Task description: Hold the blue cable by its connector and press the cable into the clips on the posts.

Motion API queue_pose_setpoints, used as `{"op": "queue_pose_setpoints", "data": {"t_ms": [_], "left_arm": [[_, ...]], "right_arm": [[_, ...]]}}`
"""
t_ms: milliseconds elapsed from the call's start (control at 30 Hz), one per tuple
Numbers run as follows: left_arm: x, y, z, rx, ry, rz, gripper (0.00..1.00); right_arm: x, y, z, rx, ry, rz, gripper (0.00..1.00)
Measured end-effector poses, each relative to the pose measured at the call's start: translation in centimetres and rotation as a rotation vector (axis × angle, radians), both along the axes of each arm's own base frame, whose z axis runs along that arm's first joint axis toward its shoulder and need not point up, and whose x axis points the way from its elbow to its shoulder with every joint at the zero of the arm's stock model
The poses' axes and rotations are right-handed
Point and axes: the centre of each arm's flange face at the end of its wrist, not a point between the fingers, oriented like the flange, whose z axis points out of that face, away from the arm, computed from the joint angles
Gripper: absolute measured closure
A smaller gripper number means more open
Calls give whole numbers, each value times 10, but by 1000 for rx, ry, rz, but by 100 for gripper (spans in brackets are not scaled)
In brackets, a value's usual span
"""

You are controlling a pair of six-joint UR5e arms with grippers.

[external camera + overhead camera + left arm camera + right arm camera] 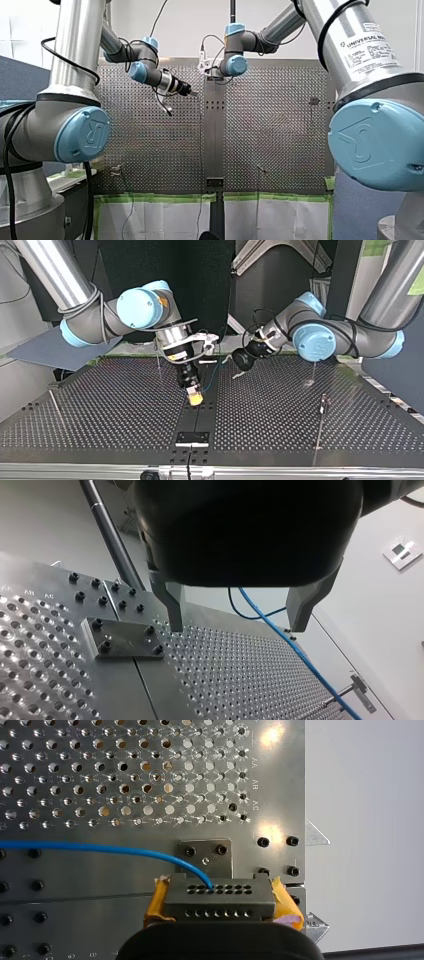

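- Pinching the connector [220, 895] squarely between the yellow pads [289, 904] of my right gripper [220, 906], low over the centre strip of the table [100, 405].
- Feeding the blue cable [90, 848] out of the connector's holed face, over a small bolted plate [206, 854] just ahead, then off sideways.
- Holding my left gripper [239, 622] spread wide on nothing, metal fingers [173, 607] poised above the perforations.
- Looks like the very start of routing: connector in hand, no clip visibly filled.
- Next up, by my reckoning: carrying the connector toward a post, laying the cable over its clip and pressing down, without letting the pinch slip or the slack snag.
- From the top view alone: a post [323, 402] at three o'clock of my right gripper, well apart.
- From the right wrist view alone: the grip itself, close up, but no posts.
- From the left wrist view alone: the cable running just beside a clip post [357, 696]; seated or not, impossible to tell.
- From the front view: my right gripper hidden behind its own wrist.
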Motion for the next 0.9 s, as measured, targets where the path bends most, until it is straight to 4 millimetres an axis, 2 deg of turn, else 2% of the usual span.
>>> {"op": "queue_pose_setpoints", "data": {"t_ms": [900], "left_arm": [[9, -13, 5, -125, -25, -39, 0]], "right_arm": [[4, 4, 1, -4, -2, 23, 100]]}}
